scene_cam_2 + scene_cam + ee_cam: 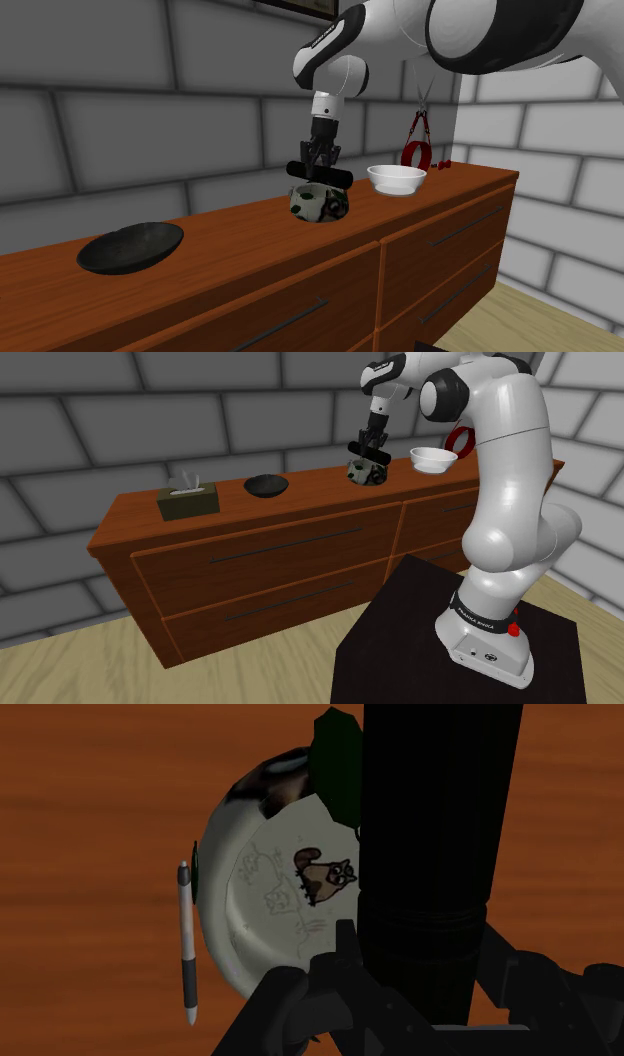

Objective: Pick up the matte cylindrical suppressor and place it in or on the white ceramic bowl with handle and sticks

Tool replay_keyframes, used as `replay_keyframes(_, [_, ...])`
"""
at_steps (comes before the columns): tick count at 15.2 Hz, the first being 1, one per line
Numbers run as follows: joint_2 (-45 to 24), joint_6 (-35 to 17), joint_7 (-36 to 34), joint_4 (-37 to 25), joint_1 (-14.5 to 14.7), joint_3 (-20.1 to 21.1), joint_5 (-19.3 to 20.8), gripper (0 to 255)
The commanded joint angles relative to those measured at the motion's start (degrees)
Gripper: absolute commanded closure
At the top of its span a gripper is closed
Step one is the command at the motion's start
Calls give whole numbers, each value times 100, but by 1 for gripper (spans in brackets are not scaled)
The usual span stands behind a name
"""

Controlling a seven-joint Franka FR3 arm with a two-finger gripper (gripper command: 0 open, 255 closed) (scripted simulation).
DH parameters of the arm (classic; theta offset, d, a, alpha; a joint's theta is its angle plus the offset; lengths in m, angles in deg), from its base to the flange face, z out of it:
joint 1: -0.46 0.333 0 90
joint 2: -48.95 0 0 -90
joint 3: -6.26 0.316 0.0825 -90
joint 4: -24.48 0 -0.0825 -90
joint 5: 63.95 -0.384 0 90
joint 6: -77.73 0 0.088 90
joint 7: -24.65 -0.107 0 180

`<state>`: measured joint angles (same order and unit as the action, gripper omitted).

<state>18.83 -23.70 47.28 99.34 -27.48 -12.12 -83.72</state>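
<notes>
Gripped the black matte cylindrical suppressor crosswise in the black pincer, fingers clenched on it. Hovered just above the white bowl with a raccoon drawing and dark blotches outside. Showed a pen-like stick just beside that bowl on the wooden bench. Showed, farther along, a plain white bowl, a black bowl and a tissue box.

My arm rises from its base at five o'clock in the shoulder view, folds over at the top and reaches toward eleven. The wrist points straight down, so the gripper aims at six o'clock. Its fingers are clamped on the black suppressor, gripped at mid-length and lying crosswise.
</notes>
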Motion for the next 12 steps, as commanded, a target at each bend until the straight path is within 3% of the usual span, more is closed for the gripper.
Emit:
replay_keyframes(1, [1, -3, 1, 0, 0, 0, -1, 255])
replay_keyframes(3, [1, -3, 1, 0, 0, 0, -1, 255])
replay_keyframes(4, [3, -4, 1, 3, 1, 0, 0, 0])
replay_keyframes(9, [1, -3, 1, 0, 0, 0, -1, 0])
replay_keyframes(12, [-28, 578, -60, -615, -125, -22, 15, 0])
